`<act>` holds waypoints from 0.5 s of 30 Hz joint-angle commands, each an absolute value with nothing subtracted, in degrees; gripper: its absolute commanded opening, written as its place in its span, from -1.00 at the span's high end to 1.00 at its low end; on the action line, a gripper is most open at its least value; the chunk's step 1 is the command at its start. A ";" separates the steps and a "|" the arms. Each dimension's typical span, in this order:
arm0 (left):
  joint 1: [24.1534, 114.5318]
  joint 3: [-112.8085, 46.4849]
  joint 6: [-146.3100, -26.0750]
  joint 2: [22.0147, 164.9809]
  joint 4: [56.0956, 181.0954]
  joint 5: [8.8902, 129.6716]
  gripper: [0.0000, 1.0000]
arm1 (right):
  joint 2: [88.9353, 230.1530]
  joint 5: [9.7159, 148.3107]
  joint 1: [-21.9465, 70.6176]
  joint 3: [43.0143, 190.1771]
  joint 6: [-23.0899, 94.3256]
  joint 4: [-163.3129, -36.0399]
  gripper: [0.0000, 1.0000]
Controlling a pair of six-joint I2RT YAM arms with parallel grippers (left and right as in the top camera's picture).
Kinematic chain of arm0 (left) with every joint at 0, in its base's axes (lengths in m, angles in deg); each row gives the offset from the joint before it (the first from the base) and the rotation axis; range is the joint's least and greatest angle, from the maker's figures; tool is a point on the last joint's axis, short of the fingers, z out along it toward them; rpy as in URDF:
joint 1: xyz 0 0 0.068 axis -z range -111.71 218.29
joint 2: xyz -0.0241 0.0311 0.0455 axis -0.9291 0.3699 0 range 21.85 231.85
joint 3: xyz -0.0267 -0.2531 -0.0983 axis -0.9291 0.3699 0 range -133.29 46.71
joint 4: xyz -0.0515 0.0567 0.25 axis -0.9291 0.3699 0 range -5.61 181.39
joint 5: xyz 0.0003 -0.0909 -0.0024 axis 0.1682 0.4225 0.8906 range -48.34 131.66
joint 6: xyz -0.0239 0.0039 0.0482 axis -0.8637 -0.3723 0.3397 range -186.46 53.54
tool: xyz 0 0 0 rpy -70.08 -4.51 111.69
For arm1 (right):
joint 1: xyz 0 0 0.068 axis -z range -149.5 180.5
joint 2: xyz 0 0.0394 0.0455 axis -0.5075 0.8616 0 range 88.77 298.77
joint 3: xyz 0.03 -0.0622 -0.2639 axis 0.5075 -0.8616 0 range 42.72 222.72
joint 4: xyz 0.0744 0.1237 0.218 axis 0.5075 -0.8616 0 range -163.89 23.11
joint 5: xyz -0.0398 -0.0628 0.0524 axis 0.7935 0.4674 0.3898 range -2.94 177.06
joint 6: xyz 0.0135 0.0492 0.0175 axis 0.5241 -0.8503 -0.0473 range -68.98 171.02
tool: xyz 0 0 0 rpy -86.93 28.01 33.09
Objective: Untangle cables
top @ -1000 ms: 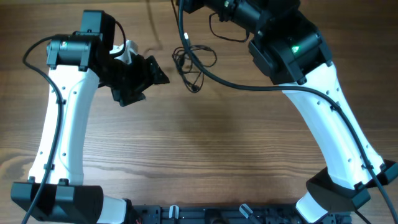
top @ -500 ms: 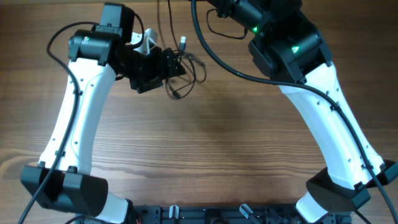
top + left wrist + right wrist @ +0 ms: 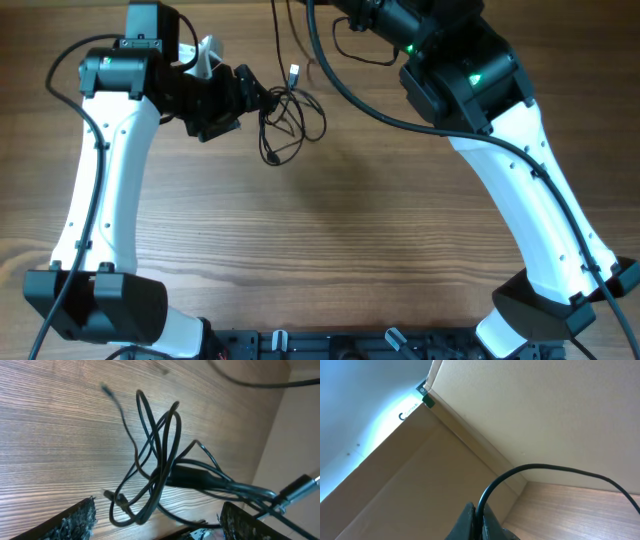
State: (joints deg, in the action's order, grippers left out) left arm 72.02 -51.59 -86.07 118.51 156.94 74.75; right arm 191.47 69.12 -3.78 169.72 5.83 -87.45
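The right gripper sits beyond the overhead view's top edge, where a strand of the cables runs off. Both wrist views crop the fingers at the bottom.

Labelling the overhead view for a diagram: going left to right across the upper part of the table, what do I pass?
left arm → left gripper → cables → right arm

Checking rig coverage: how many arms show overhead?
2. The left arm rises along the left, toward the cables; the right arm runs up the right. None seems hidden.
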 commanded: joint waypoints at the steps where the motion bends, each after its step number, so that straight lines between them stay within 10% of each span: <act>1: 74.23 -51.76 -86.40 117.55 156.77 73.46 -0.65 | 191.53 68.58 -3.70 170.53 5.76 -86.97 0.91; 15: 77.57 -51.76 -89.39 123.50 155.09 70.55 -0.64 | 191.53 68.58 -3.70 170.53 1.00 -83.56 0.91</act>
